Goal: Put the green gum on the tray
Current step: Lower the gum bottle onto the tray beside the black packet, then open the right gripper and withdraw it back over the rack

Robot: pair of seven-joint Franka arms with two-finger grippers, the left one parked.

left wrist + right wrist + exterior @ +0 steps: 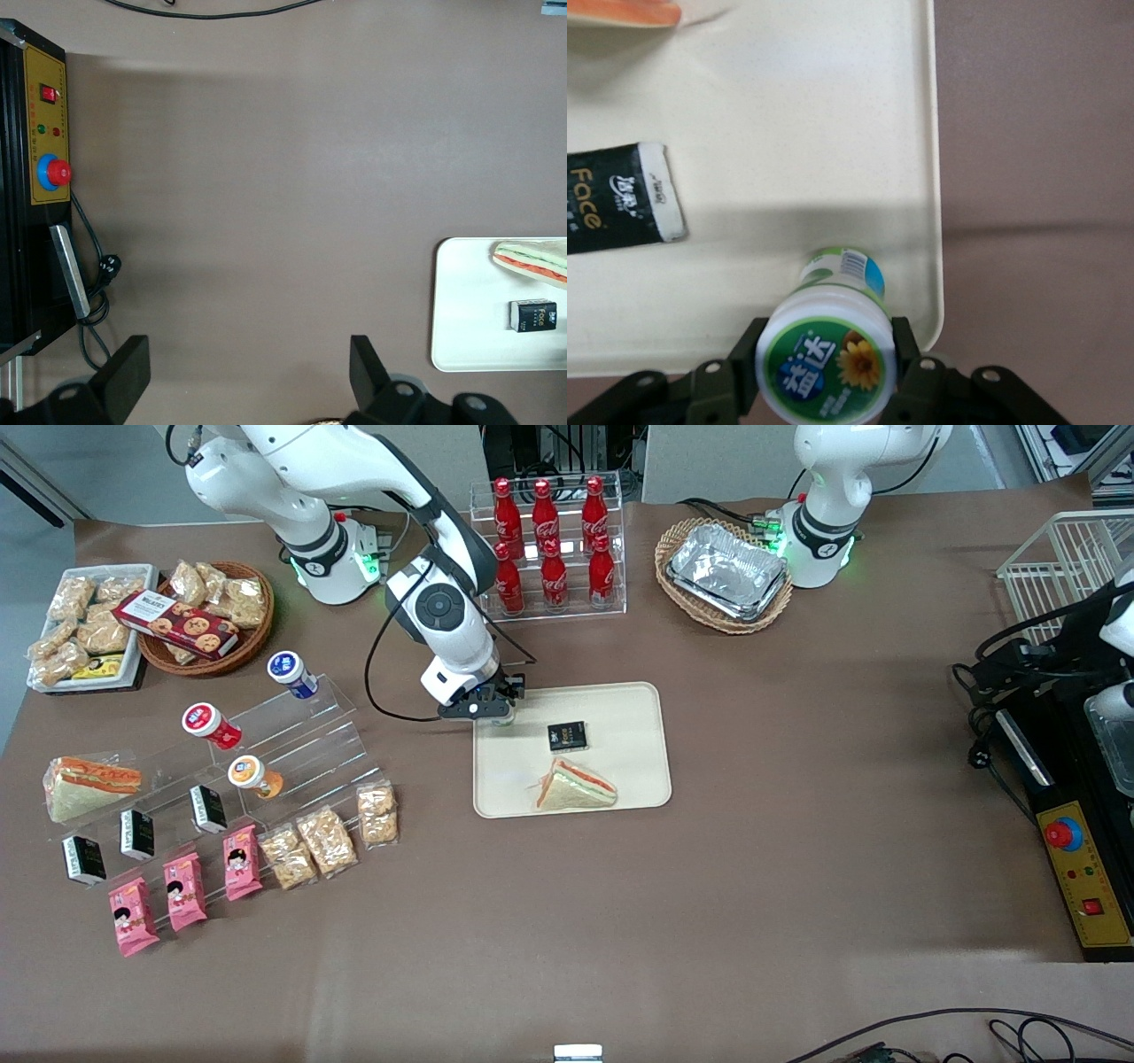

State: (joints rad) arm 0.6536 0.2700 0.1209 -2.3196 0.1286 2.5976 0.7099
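While the green gum (826, 359) is held by its lid between the closed fingers of the gripper (498, 710), it hangs upright over the tray (638, 717), directly beneath the gripper and close to the tray's rim on the working arm's end. Whether the bottle's base is touching the tray surface cannot be told; a shadow is seen under it in the wrist view.

Risk, as judged: if the bottle is released while some way above the surface, it could tip and roll, and with the rim so near it might go over onto the table (797, 886). A grip on the lid alone could also let the bottle swing as the fingers part.

Surroundings: a black packet (616, 199) lies on the tray near the gripper, apart from the bottle; a wrapped sandwich (574, 786) lies on the tray nearer the front camera than the gripper. Neither is judged to obstruct a straight lowering. Bottles with blue (292, 673), red (211, 724) and orange (254, 776) lids rest on the acrylic rack (301, 735), well apart toward the working arm's end.
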